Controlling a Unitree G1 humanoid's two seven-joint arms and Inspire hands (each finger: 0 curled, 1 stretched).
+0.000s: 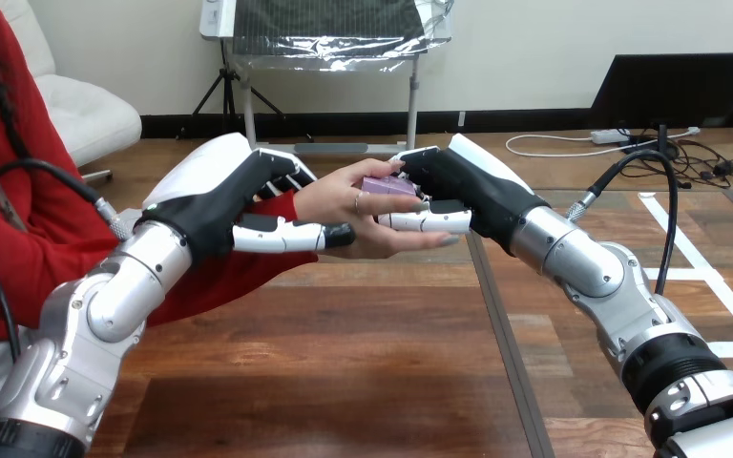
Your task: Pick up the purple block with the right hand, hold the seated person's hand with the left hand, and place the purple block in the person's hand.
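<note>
Head view. Wooden table runs across the lower part. Both arms are raised above it and meet near the middle of the view.

The person sits at the view's left. The person's hand reaches in from a red sleeve, thumb uppermost, fingers loosely spread. It is held in the air, clear of the table.

Left hand: arm enters from the lower left and ends at the person's wrist.
- Thumb lies along the near side of the wrist, tip by the heel of the palm.
- Fingers bend round the far side, showing above the sleeve cuff.
- The wrist sits between thumb and fingers — a loose, half-open hold around it.

Right hand: arm enters from the lower right, with the hand at the person's thumb and fingers.
- Fingers are curled down onto the far and right side of the purple block.
- Its thumb stretches out on the near side, just above the person's fingers.
- The block is pinched between the two.

Purple block: between the person's thumb and index finger, touching them, with the robot's right fingertips on its other side. Only its top and near face show. I cannot tell whether the person's hand or the right hand's pinch bears it — both are in contact.

The two robot hands are apart, with the person's hand between them.
</note>
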